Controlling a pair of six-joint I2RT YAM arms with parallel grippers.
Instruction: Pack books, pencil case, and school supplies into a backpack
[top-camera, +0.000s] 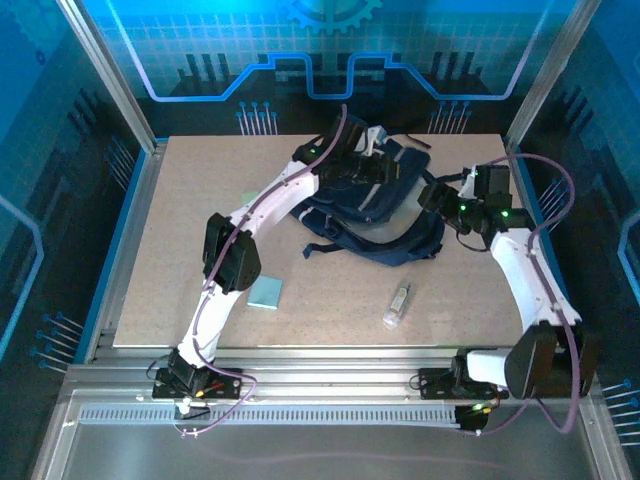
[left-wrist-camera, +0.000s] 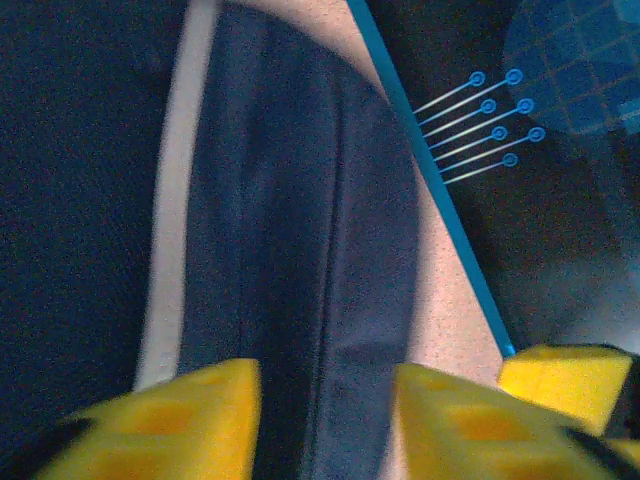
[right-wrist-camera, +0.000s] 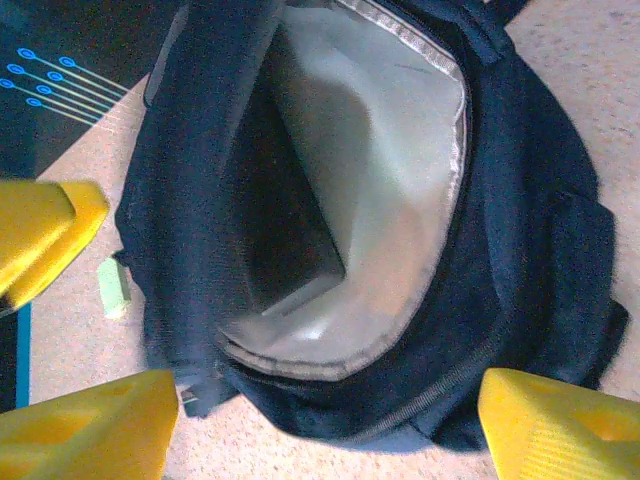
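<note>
- The left gripper (left-wrist-camera: 325, 400) hangs open over the backpack (top-camera: 385, 215) at the far centre of the tabletop (top-camera: 180, 250). With nothing pinching the fabric, the mouth may sag shut.
- The right gripper (right-wrist-camera: 320, 425), wide open, faces that mouth and could snag its rim.
- The teal pad (top-camera: 265, 292) and clear tube (top-camera: 397, 305) lie near and unpacked. A dragged strap could scatter them.

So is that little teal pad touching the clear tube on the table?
Apart. The top view shows the teal pad and the clear tube lying with a wide stretch of bare table between them.
</note>
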